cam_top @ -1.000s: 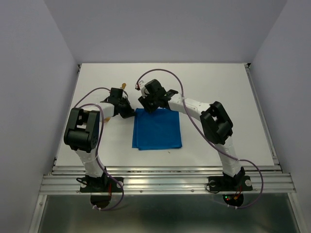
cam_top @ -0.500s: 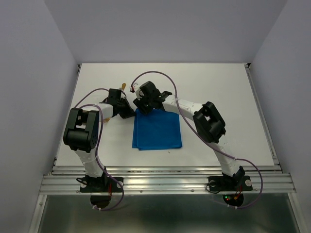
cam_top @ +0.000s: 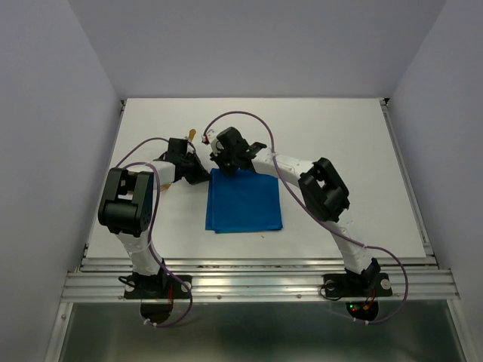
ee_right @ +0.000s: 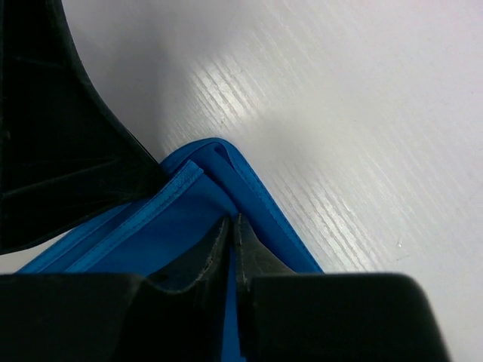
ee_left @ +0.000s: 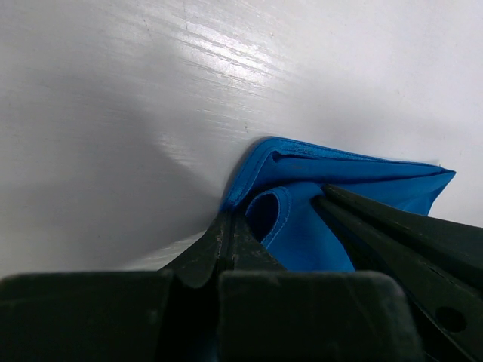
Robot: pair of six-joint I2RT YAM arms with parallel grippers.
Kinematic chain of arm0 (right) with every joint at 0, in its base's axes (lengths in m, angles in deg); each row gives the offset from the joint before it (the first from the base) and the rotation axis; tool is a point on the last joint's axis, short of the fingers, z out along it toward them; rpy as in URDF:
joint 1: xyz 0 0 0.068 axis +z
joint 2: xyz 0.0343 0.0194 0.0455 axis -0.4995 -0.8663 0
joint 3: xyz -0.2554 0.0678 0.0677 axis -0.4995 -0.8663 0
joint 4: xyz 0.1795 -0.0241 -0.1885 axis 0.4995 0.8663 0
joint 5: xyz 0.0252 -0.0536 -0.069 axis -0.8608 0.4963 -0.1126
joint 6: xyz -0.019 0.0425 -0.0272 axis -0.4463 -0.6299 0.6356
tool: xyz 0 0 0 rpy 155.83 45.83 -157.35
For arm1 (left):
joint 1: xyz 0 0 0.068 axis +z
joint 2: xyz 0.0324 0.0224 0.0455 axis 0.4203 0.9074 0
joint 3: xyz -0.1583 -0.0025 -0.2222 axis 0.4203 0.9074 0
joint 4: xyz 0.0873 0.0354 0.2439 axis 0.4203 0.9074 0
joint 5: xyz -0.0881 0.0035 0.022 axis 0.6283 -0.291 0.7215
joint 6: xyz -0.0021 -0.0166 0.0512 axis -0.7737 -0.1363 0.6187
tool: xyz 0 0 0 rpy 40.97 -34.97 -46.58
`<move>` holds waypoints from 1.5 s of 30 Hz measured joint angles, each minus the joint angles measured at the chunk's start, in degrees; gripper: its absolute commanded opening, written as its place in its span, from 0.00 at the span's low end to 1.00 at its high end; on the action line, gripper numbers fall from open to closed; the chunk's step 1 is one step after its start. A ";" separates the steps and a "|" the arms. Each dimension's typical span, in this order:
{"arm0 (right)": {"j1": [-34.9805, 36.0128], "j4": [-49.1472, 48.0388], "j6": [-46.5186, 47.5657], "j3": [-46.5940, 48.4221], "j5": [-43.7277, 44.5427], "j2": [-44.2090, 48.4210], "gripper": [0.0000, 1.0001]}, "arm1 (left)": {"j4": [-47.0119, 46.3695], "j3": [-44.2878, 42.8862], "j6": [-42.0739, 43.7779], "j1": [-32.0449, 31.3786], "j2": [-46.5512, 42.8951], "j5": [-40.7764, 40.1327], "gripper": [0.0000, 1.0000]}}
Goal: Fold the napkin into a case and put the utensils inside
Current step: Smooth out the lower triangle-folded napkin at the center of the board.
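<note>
Overhead, we see the napkin (cam_top: 244, 204), bright blue and folded into a flat rectangle, lying on the white table (cam_top: 339, 151). Its body spreads from both grippers toward the arm bases, and the two meet at its far left corner. The left gripper (cam_top: 201, 176) reaches that corner from the left and the right gripper (cam_top: 223, 167) from just beyond it, the two nearly touching. A golden-orange bit, likely one of the utensils (cam_top: 192, 134), shows just behind the left gripper. From the left wrist, we see the jaws pressed together on a looped fold at the napkin's corner, with cloth caught between the tips. A dark finger of the other gripper sits just to their right. From the right wrist, we see those jaws closed to a thin slit and pinching the hemmed upper layer at the same corner, with the left gripper's black body up and to the left. We judge the cloth light, soft and limp. It will sag and slip unless held at hems or corners, and its layers may separate when lifted.
</note>
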 measured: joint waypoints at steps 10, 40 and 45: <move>0.00 -1.40 -0.52 0.00 1.05 0.00 0.03 | -0.39 0.24 0.00 0.02 0.00 0.20 0.00; -0.57 -3.93 -7.54 -6.62 10.05 5.64 0.57 | 2.86 0.61 1.05 0.33 -2.23 -0.46 0.00; -1.20 -4.20 -15.08 -17.68 14.08 19.19 0.36 | 4.31 0.61 1.70 0.33 -3.80 -0.96 0.00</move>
